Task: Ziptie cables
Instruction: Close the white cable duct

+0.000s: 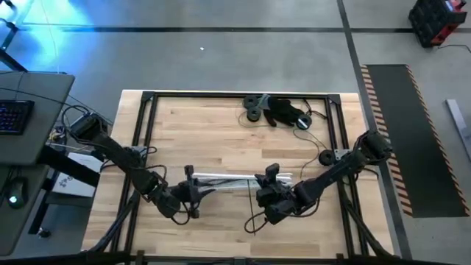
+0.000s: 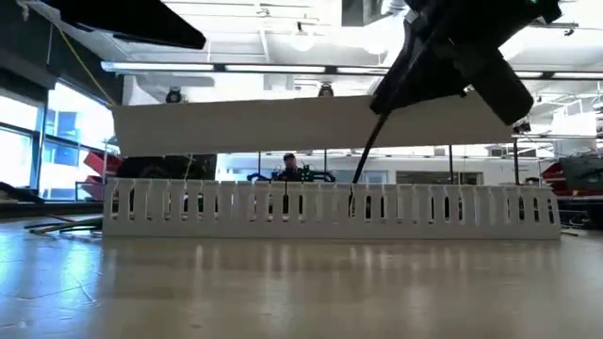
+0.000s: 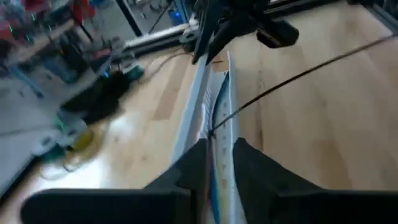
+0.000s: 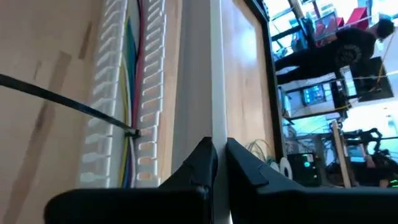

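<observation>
This is a big robot lab or workshop. The wooden table sits in a black metal frame on a grey floor with black lines and a striped mat. A desk with a keyboard stands beside it. Behind are long ceiling lights, big windows and more machines — a person works at screens.

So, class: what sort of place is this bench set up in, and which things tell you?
Probably a robotics lab or workshop. Two robot arms work at a framed wooden table, a desk with a keyboard stands beside it, and striped hazard tape marks the concrete floor.
</observation>
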`<state>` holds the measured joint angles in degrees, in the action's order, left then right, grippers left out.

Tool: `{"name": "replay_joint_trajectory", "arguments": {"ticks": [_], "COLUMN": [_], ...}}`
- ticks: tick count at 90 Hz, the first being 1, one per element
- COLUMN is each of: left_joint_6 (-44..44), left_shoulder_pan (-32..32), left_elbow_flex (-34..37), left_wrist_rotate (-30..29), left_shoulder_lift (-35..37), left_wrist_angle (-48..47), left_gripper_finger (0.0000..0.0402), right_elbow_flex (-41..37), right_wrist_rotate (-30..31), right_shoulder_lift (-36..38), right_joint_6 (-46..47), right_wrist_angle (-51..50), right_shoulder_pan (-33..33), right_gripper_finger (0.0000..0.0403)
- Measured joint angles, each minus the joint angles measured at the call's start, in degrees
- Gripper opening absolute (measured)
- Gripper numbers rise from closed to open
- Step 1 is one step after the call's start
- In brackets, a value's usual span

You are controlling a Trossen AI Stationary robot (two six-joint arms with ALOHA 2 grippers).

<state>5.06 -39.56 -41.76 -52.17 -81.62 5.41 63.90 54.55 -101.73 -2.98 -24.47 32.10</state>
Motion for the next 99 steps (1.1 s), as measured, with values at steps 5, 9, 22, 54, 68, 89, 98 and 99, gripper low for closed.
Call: {"name": "replay_joint_trajectory", "arguments": {"ticks": [5,9,22,54,68,89,98,99], "left_joint_6": [-0.49,-0.33,4.29,11.61,13.34,12.02,10.31,10.09], "left_shoulder_pan": [0.95,1.8,4.79,7.42,7.36,5.79,4.83,4.71], "left_elbow_flex": [0.0,0.0,0.0,0.0,0.02,0.04,0.02,-0.04], "left_wrist_rotate": [0.17,0.69,3.09,4.75,3.47,-1.99,-4.53,-4.93], "left_shoulder_lift": [-0.12,-0.2,-0.75,-4.5,-4.79,-4.83,-5.41,-5.53], "left_wrist_angle": [-1.72,-3.85,-11.16,-15.29,-15.44,-16.39,-16.24,-16.25], "left_gripper_finger": [0.0124,0.0145,0.019,0.0142,0.0035,0.0028,0.0028,0.0028], "right_elbow_flex": [0.02,0.02,0.02,0.02,0.02,0.09,0.09,0.09], "right_wrist_rotate": [-0.09,-0.15,-0.29,0.85,0.27,-5.4,-8.67,-9.16], "right_shoulder_lift": [-0.02,-0.02,-0.02,-0.02,-0.02,0.04,1.28,1.52], "right_joint_6": [-0.1,-0.37,-0.44,-0.48,0.24,5.32,8.8,9.12], "right_wrist_angle": [0.05,0.34,0.52,0.85,1.0,1.81,1.9,1.9], "right_shoulder_pan": [-0.09,-0.2,-0.36,-0.29,-0.24,-0.34,-0.62,-0.62], "right_gripper_finger": [0.0001,0.0001,0.0001,0.0001,0.0008,0.0053,0.009,0.0095]}}
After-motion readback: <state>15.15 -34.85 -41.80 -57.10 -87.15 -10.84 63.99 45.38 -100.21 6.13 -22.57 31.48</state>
